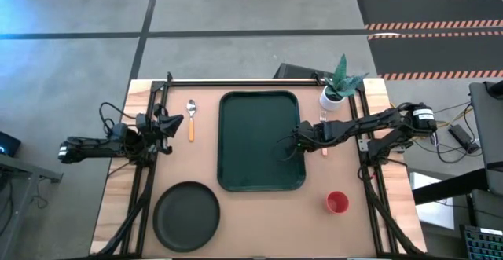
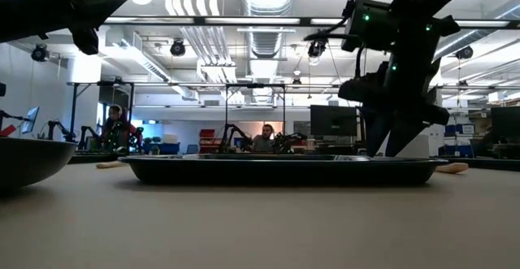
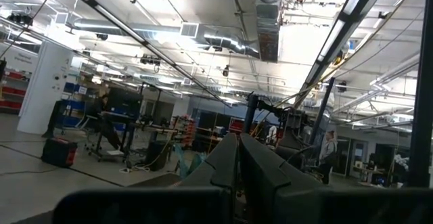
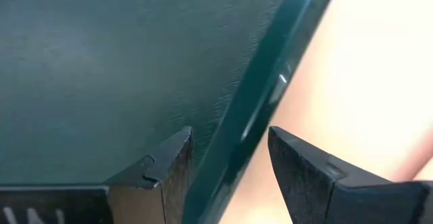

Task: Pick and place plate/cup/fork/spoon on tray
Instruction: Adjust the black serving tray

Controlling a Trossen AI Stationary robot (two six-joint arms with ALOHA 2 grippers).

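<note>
**Right gripper astride the tray's right edge; four table items still off the tray**

One tray (image 1: 259,140), a dark green rectangle with rounded corners, a raised edge and a finely grained matte floor, lies at the centre of the pale wooden table (image 1: 251,221). The right gripper (image 1: 289,146) is over the tray's right edge, its two dark fingers (image 4: 169,166) spread apart with the glossy rim between them, one finger over the tray floor and one over the bare wood; nothing is pinched. One plate (image 1: 186,214), round, dark and shallow with a raised rim, sits near and to the left of the tray. One cup (image 1: 337,203), small, red and round, stands near and to the right. One spoon (image 1: 191,117), silver oval bowl on an orange handle, lies left of the tray. One fork (image 1: 323,134), partly covered by the right arm, lies just right of the tray. A white pot with a green plant (image 1: 335,91) stands at the far right. The left gripper (image 1: 174,123), fingers pressed together and empty, waits beside the spoon.
</note>
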